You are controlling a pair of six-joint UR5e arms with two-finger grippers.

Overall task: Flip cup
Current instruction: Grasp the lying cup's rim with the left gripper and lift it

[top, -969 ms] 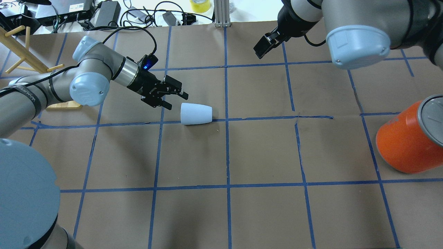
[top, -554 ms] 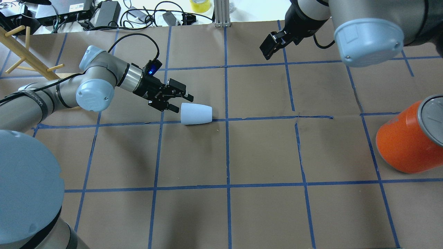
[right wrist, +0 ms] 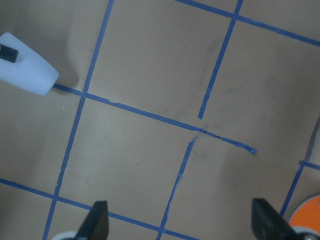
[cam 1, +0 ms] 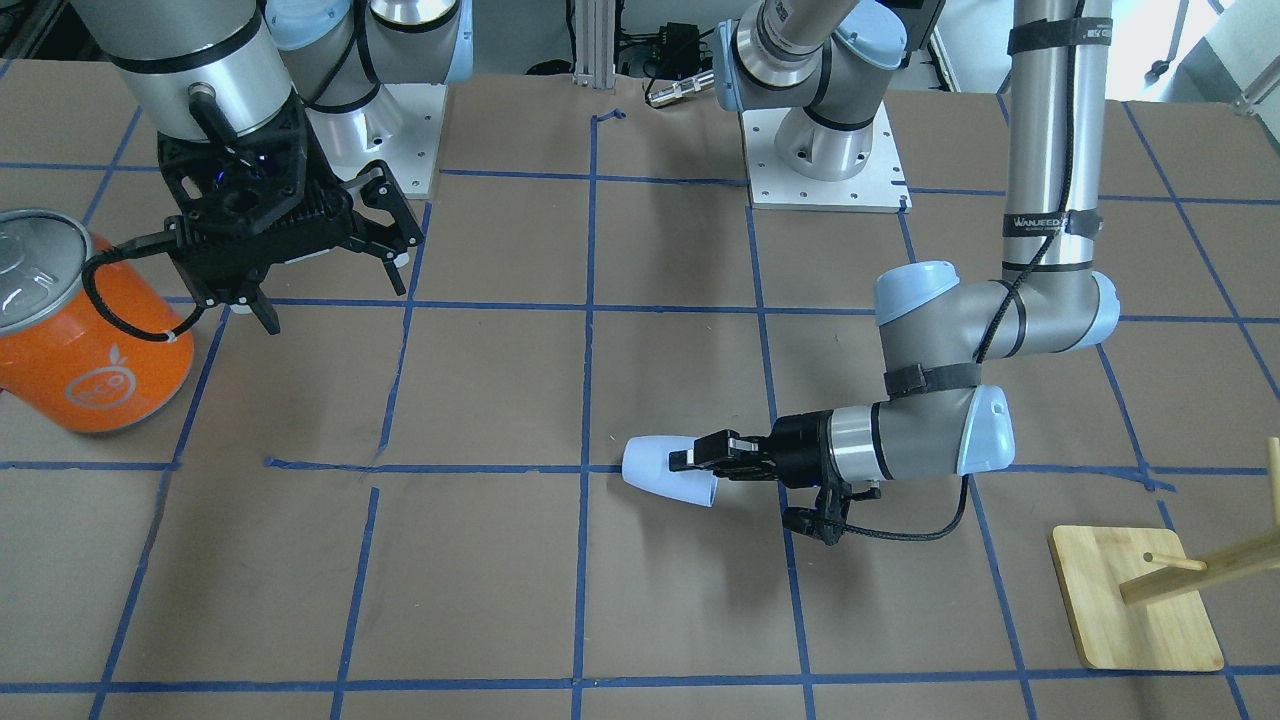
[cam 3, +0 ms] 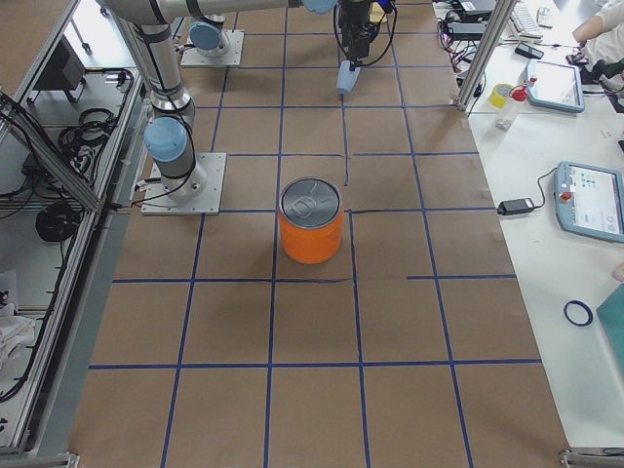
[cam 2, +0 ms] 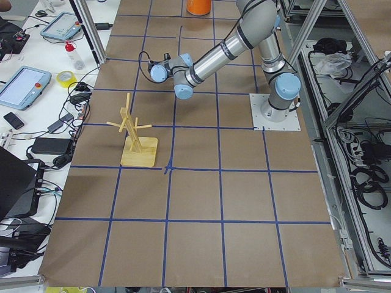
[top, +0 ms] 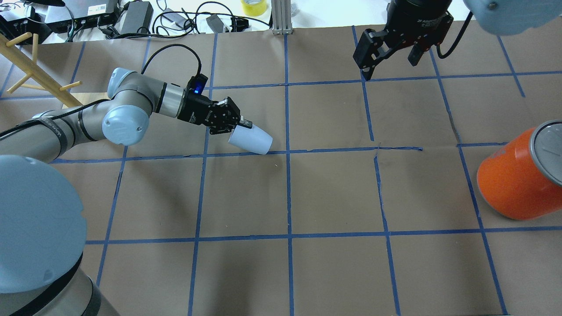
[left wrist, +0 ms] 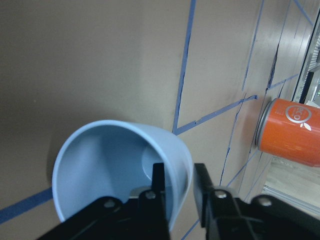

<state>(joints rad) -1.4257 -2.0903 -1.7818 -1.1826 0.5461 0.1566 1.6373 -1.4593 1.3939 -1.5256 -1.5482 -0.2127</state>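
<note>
The pale blue-white cup [top: 251, 141] lies on its side near the table's middle, mouth toward my left arm. It also shows in the front view [cam 1: 655, 468] and the right wrist view [right wrist: 25, 67]. My left gripper [top: 242, 125] is shut on the cup's rim. In the left wrist view one finger [left wrist: 158, 181] is inside the cup [left wrist: 100, 150] and the other is outside the wall. My right gripper [top: 390, 55] is open and empty, high above the far right part of the table, well away from the cup.
A large orange can [top: 513, 180] with a silver lid stands at the right edge, also in the front view [cam 1: 90, 345]. A wooden peg rack [top: 26, 61] stands at the far left. Cables and power bricks lie beyond the far edge.
My left gripper moved right onto the cup's mouth and closed on its rim; the cup swung slightly. My right gripper moved right and rotated.
</note>
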